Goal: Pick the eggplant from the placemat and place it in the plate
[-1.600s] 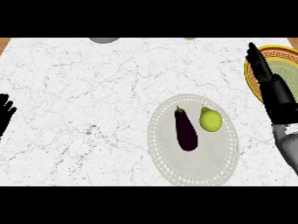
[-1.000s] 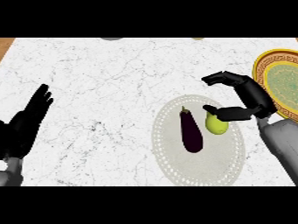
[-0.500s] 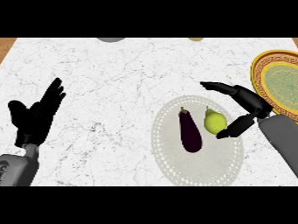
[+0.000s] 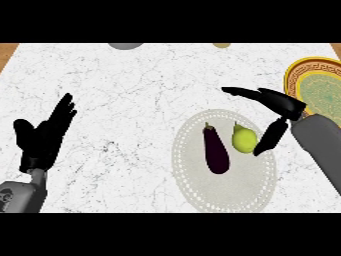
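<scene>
A dark purple eggplant [image 4: 216, 150] lies flat on a pale, round, lace-edged placemat [image 4: 202, 190] at the near right of the white marble counter. It is long and slim, its stem end pointing away, its rounder end nearer. The plate [image 4: 300, 80], yellow with an ornate orange rim and a green centre, sits at the far right edge, well apart from the eggplant.

left hand [image 4: 44, 137] showing matte black, slim tapered fingers plus a thumb, no markings | left forearm [image 4: 12, 196] showing grey, rounded, with a darker recessed panel near the wrist | right hand [image 4: 280, 111] showing matte black, slender fingers | right forearm [image 4: 328, 150] showing plain smooth grey cylinder, no cables or screws visible
</scene>
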Robot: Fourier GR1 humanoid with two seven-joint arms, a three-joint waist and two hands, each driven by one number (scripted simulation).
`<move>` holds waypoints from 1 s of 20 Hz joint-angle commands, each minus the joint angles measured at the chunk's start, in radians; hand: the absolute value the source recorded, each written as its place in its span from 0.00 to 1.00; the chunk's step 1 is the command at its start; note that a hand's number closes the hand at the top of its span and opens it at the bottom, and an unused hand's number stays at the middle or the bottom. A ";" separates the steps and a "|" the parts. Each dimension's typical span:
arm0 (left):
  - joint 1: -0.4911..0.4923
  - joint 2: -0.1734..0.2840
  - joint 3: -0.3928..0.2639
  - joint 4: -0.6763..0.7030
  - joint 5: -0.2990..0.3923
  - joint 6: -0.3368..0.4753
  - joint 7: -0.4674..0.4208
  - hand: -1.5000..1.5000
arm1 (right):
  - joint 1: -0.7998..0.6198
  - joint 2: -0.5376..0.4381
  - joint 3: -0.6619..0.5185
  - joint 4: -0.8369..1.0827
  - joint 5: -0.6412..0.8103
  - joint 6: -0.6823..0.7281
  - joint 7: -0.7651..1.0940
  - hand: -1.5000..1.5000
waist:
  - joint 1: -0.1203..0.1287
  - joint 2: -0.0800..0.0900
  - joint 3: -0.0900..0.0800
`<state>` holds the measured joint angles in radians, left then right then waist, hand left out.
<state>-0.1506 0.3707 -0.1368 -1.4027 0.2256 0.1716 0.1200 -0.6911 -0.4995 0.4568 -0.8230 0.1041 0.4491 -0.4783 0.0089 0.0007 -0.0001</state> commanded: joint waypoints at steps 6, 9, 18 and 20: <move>-0.073 -0.005 0.044 0.026 -0.018 -0.002 0.056 0.50 | -0.012 0.058 0.097 -0.103 0.184 0.012 0.172 0.00 | -0.012 -0.002 0.000; -0.001 0.011 0.070 0.005 -0.011 -0.053 -0.010 0.50 | -0.005 0.031 0.085 -0.137 0.236 0.026 0.191 0.00 | -0.007 -0.002 0.000; -0.057 -0.037 0.071 0.020 -0.063 -0.044 0.048 0.50 | -0.067 0.145 0.081 -0.061 0.381 0.110 0.266 0.00 | 0.000 0.001 0.000; 0.025 -0.071 0.072 0.027 -0.073 -0.041 -0.038 0.50 | 0.037 0.143 0.091 -0.208 0.375 0.145 0.348 0.00 | -0.011 -0.003 0.000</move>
<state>-0.1630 0.3327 -0.0662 -1.3848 0.1739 0.1222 0.1266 -0.6997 -0.3919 0.5412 -0.9474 0.4543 0.5483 -0.2163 0.0038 -0.0003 -0.0002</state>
